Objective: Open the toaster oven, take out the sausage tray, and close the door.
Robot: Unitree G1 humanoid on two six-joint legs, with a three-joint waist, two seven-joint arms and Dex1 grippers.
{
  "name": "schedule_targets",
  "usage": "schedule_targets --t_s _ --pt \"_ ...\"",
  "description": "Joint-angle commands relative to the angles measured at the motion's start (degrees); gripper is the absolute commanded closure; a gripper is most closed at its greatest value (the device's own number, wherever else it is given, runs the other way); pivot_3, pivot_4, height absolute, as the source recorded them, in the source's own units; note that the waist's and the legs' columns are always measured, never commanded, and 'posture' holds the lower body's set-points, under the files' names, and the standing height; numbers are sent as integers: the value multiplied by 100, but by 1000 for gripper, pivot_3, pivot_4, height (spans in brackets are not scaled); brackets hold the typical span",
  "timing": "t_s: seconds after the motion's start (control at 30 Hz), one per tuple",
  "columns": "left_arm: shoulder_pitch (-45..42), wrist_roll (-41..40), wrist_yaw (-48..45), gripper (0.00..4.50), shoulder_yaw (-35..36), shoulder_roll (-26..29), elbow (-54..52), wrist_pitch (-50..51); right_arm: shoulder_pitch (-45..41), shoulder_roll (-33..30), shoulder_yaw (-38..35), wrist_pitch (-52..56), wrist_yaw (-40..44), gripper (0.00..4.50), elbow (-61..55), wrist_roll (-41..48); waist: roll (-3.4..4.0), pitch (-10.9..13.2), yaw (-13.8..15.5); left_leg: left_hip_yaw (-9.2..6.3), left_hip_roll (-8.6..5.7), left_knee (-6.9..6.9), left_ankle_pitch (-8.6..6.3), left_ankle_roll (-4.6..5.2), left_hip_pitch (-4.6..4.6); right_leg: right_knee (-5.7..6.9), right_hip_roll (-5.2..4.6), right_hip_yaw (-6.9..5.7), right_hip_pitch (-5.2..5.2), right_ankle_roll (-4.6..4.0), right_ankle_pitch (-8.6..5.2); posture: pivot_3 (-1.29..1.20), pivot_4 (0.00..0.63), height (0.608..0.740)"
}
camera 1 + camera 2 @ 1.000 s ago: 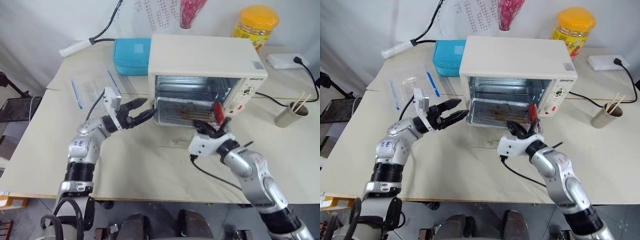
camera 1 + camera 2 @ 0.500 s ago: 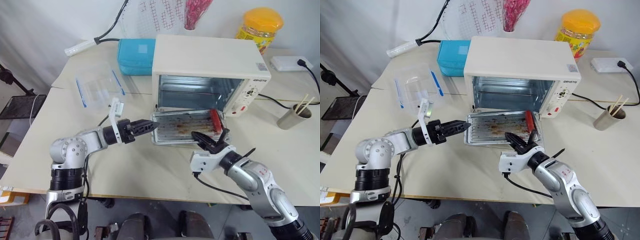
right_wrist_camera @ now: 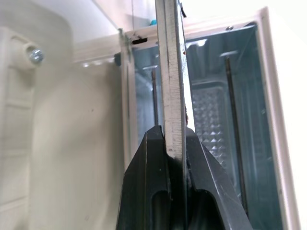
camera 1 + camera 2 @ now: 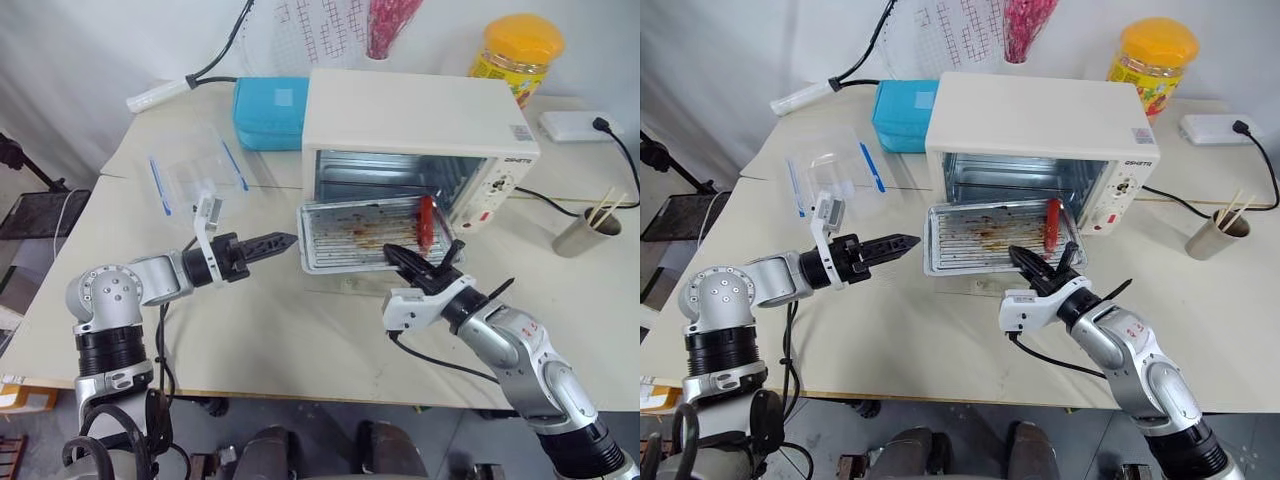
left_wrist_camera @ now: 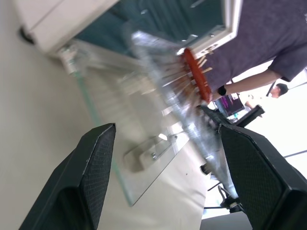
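one toaster oven (image 4: 420,120), one sausage tray (image 4: 350,235) clamped by right gripper (image 4: 418,262), one sausage (image 4: 426,220), left gripper (image 4: 275,241) jaws apart

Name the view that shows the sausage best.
The right eye view: the sausage lies whole and unblocked at the tray's right end. The left eye view shows it similarly, the left wrist view blurred and from the side, and the right wrist view shows the tray's edge.

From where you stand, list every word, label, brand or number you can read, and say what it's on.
Small dark brand lettering on the toaster oven, above the knobs: too small to read.
Square sticker on the oven's top corner: too small to read.
Printed label on the yellow jar: colourful, unreadable.
White patch on the blue case: no text to make out.
Nothing else bears text.
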Motion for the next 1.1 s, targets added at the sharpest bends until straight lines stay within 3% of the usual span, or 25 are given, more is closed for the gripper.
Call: schedule_targets --t_s 0.03,0.37,0.47,0.77,0.97,1.1 --pt "-206 -308 157 842 213 -159 37 280 -159 61 -77 -177 -128 4452 -77 86 -1 1 15 0 -1 0 0 0 0 0 -1 0 0 0 0 0 150 740" --pt "-853 -894 1205 842 1169 -1065 661 1154 -343 67 44 -484 22 4452 127 192 -5 3 -2 -6 -2 0 1 -1 -1 1 0 0 2 0 0 0 150 740" --pt "-908 -1126 1637 1474 1288 -1224 860 1232 -386 79 54 -589 22 4500 153 256 -5 3 2 -6 -2 -2 1 -1 -1 1 0 1 2 0 0 0 150 740" --pt "-998 -2236 2758 4300 1337 -1148 1533 1233 -444 79 30 -766 79 4500 210 420 -7 4 11 -8 -5 -1 1 -1 0 3 -3 2 2 0 0 0 150 740" --pt "-1083 -3188 3583 4456 1455 -1068 2107 1132 -341 196 -75 -609 359 4500 178 1064 -8 5 8 -9 -5 0 2 -2 1 6 -2 3 2 0 0 0 150 740" --pt "-820 -4299 4551 4500 1302 -990 2175 585 -263 35 -130 -783 527 3253 149 1330 -9 5 5 -11 -4 0 2 -2 1 7 -3 3 2 0 0 0 150 740"
